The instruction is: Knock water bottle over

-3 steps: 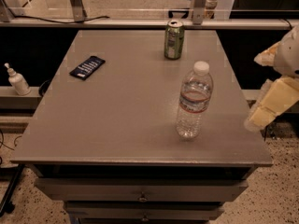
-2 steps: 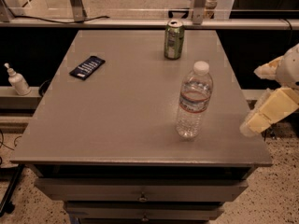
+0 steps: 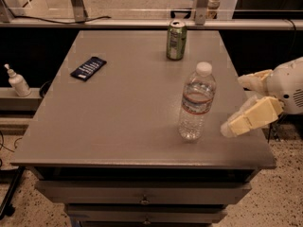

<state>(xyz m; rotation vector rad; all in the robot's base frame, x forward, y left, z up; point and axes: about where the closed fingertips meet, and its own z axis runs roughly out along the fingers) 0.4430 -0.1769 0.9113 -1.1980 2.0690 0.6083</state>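
Note:
The water bottle (image 3: 196, 103) is clear ribbed plastic with a white cap and a red and blue label band. It stands upright on the grey table (image 3: 118, 117), right of the middle and towards the front. My gripper (image 3: 233, 105) comes in from the right edge, just right of the bottle at the height of its lower half. Its two cream fingers are spread apart and empty, with the lower fingertip (image 3: 228, 128) a short gap from the bottle's base.
A green soda can (image 3: 176, 40) stands upright at the back of the table, behind the bottle. A dark flat packet (image 3: 88, 68) lies at the left. A small white pump bottle (image 3: 18, 81) stands on a ledge off the table's left side. Drawers sit below the front edge.
My gripper has moved left and slightly down, closer to the water bottle. The bottle, the can and the packet have not moved.

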